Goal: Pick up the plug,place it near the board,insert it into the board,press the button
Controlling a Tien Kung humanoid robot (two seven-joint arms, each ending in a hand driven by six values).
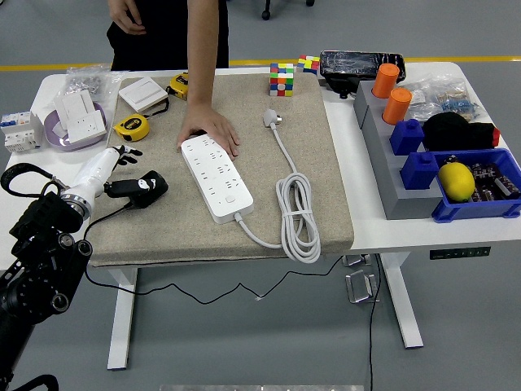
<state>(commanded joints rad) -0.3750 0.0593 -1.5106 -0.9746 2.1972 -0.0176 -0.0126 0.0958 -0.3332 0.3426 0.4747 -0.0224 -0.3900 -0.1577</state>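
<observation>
Head view: left robot hand (pixel 122 169) outstretched, low.

No readable text, labels or numbers.

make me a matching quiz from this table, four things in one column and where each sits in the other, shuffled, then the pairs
Things:
1. plug
2. power strip
3. lemon
4. yellow tape measure

Places:
A. in the blue bin at the right
B. on the mat, at its far left part
C. far part of the mat, at the end of the white cable
D. middle of the mat, a person's hand on its far end

Pairs: 1-C, 2-D, 3-A, 4-B
</observation>
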